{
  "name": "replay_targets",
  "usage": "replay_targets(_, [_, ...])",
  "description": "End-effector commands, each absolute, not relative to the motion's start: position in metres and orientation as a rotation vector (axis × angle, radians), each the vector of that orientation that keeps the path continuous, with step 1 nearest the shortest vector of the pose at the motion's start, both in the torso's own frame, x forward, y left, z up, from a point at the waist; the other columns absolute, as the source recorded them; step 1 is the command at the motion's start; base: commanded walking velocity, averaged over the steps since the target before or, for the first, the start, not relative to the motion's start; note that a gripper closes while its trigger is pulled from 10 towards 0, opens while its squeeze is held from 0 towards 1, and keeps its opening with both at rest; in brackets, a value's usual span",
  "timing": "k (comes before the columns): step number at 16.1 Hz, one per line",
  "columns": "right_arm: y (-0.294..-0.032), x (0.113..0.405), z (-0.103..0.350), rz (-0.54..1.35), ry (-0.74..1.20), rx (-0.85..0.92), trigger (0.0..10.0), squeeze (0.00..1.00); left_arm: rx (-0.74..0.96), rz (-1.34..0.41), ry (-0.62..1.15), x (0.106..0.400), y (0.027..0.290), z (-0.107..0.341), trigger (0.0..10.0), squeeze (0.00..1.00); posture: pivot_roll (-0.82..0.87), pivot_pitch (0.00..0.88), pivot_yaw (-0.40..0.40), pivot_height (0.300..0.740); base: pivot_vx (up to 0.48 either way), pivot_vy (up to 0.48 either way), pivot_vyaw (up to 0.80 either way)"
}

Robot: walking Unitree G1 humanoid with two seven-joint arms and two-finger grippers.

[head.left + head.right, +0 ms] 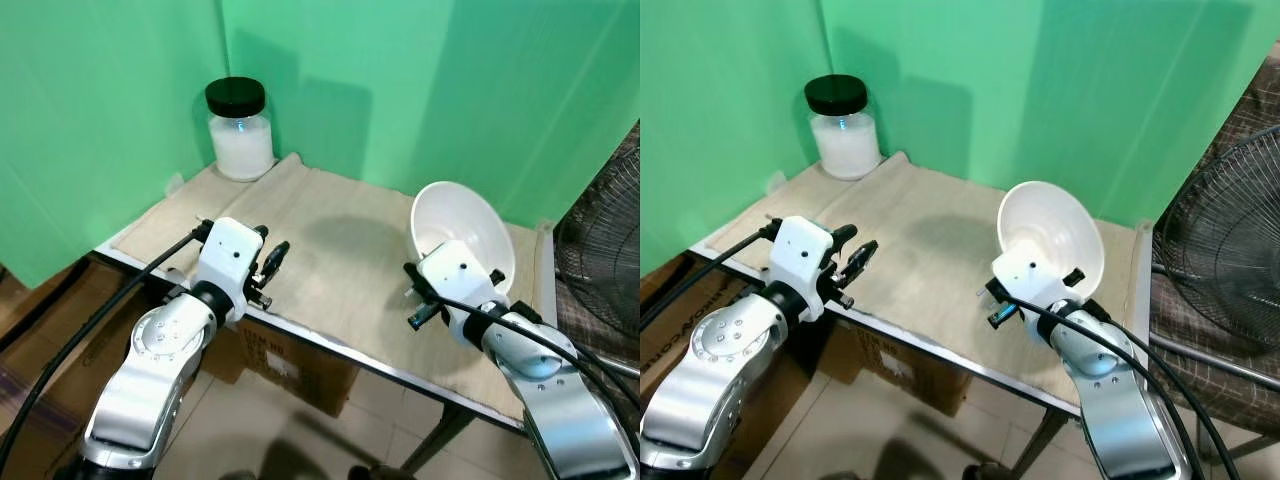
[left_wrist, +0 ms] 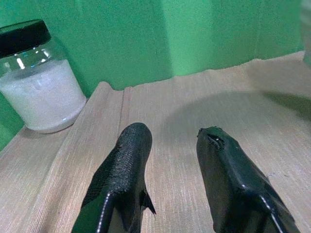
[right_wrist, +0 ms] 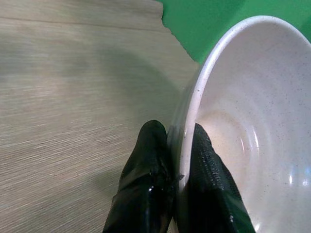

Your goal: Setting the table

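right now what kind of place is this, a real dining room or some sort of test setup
Probably a staged test corner, not a lived-in dining room: green backdrop panels wall in a small table under a beige cloth, cardboard boxes sit beneath it, and a fan stands alongside.

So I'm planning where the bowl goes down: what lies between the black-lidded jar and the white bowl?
Just bare beige cloth between the black-lidded glass jar of white powder and the white bowl, seen from both eye views.

bowl (image 1: 462, 232) | white, speckled | tilting steeply on edge | hanging above tablecloth (image 1: 330, 250), well apart from jar (image 1: 240, 130)
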State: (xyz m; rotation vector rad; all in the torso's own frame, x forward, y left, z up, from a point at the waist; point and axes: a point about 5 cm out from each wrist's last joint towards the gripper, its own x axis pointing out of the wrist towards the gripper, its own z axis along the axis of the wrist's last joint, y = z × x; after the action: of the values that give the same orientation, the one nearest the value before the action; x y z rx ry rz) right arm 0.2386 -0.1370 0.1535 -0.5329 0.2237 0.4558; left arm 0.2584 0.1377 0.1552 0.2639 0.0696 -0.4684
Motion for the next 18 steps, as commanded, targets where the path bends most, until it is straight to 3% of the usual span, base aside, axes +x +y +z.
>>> replay_targets(1, [-0.135,0.237,0.163,0.459,0.178,-0.55,10.0,0.0,0.271,-0.486,0.067,0.26,0.135,0.156,10.0,0.0,0.05,0.0,0.001,0.74,0.0,0.0,-0.8])
replay_targets(5, [-0.112,0.244,0.159,0.718,0.145,-0.624,10.0,0.0,0.315,-0.542,0.107,0.261,0.142,0.152,10.0,0.0,0.04,0.0,0.019,0.74,0.0,0.0,-0.61])
replay_targets(8, [-0.093,0.264,0.148,0.89,0.129,-0.765,10.0,0.0,0.368,-0.605,0.159,0.257,0.152,0.148,10.0,0.0,0.06,0.0,0.008,0.74,0.0,0.0,0.0])
replay_targets(12, [-0.079,0.28,0.15,0.954,0.098,-0.813,10.0,0.0,0.38,-0.577,0.17,0.256,0.159,0.147,10.0,0.0,0.08,0.0,-0.008,0.74,0.0,0.0,0.0])
replay_targets(15, [-0.079,0.299,0.139,0.987,0.114,-1.015,10.0,0.0,0.395,-0.654,0.201,0.25,0.159,0.147,10.0,0.0,0.08,0.0,-0.004,0.74,0.0,0.0,0.0])
replay_targets(18, [-0.079,0.301,0.14,1.034,0.116,-1.058,10.0,0.0,0.399,-0.679,0.212,0.248,0.16,0.148,10.0,0.0,0.08,0.0,-0.006,0.74,0.0,0.0,0.0])
